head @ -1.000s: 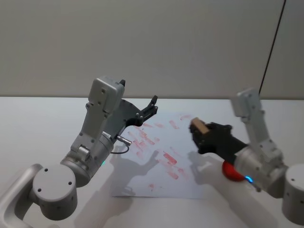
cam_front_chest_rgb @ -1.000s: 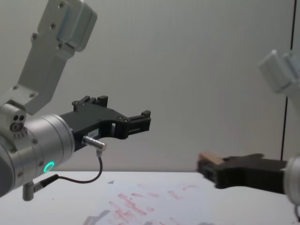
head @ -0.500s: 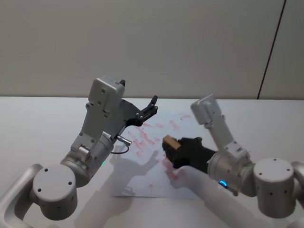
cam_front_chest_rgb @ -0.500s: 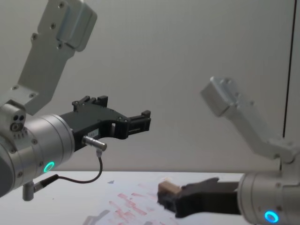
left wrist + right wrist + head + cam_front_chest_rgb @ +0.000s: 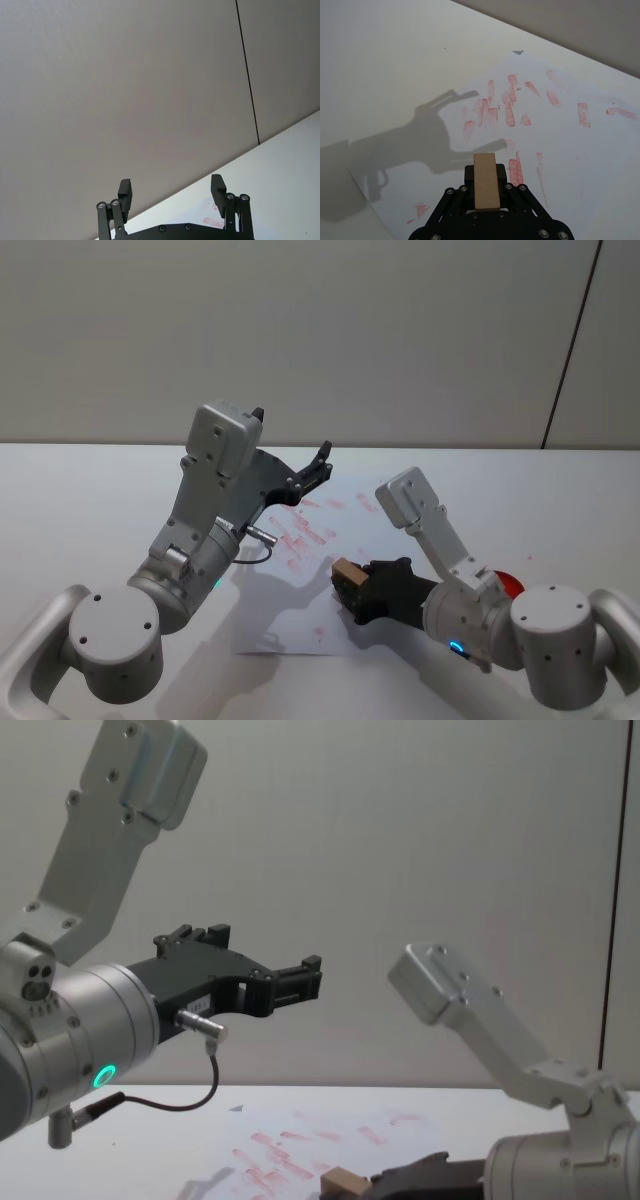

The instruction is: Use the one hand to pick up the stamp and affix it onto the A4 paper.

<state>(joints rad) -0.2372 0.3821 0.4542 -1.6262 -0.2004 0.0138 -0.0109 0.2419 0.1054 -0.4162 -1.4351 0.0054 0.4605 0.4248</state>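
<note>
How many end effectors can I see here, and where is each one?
2. The left end effector is raised on the left, open. The right end effector is low over the A4 paper, shut on the stamp.

stamp — tan wood | A4 paper — white, red-pink bars | right pincer black

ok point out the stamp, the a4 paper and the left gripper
stamp [image 5: 486, 180], right wrist view, top face
A4 paper [image 5: 580, 160], right wrist view, bare white patch
left gripper [image 5: 171, 186], left wrist view, midway between fingertips
</note>
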